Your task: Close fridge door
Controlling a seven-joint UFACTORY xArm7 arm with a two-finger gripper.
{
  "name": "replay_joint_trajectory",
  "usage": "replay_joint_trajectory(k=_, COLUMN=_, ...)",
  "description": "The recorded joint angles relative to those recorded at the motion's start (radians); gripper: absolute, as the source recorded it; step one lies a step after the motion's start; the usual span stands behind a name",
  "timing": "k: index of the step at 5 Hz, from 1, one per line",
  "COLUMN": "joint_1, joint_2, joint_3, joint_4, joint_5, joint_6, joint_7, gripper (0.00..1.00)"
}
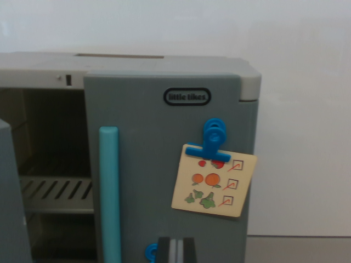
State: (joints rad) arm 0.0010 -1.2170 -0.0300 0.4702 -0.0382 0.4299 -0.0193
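Observation:
A grey toy fridge (249,82) fills the wrist view. Its door (148,137), with an upright teal handle (109,192) along its left edge, faces me and covers the right part of the front. To the wrist view's left of the handle the inside (55,142) stands uncovered, dark, with a slotted shelf (55,192). My gripper (176,250) shows only as dark fingertips at the bottom edge, pressed close together in front of the door's lower part, with nothing between them.
A blue clip (211,139) holds a food picture card (215,183) on the door. A blue round piece (150,253) sits beside the fingertips. A grey panel (11,203) stands at the far left. A white wall (301,137) lies behind and to the right.

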Motion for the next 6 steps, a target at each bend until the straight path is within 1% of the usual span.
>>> replay_joint_trajectory(k=1, joint_1=0.0, joint_2=0.0, joint_3=0.016, joint_4=0.0, joint_5=0.0, joint_6=0.0, joint_7=0.0, gripper=1.0)
replay_joint_trajectory(k=2, joint_1=0.0, joint_2=0.0, joint_3=0.016, joint_4=0.0, joint_5=0.0, joint_6=0.0, joint_7=0.0, gripper=1.0)
replay_joint_trajectory(k=3, joint_1=0.0, joint_2=0.005, joint_3=0.059, joint_4=0.0, joint_5=0.0, joint_6=0.0, joint_7=0.0, gripper=1.0)
replay_joint_trajectory(k=4, joint_1=0.0, joint_2=0.005, joint_3=0.059, joint_4=0.0, joint_5=0.0, joint_6=0.0, joint_7=0.0, gripper=1.0)
replay_joint_trajectory(k=5, joint_1=0.0, joint_2=0.019, joint_3=0.112, joint_4=0.0, joint_5=0.0, joint_6=0.0, joint_7=0.0, gripper=1.0)
replay_joint_trajectory(k=6, joint_1=0.0, joint_2=0.019, joint_3=0.112, joint_4=0.0, joint_5=0.0, joint_6=0.0, joint_7=0.0, gripper=1.0)
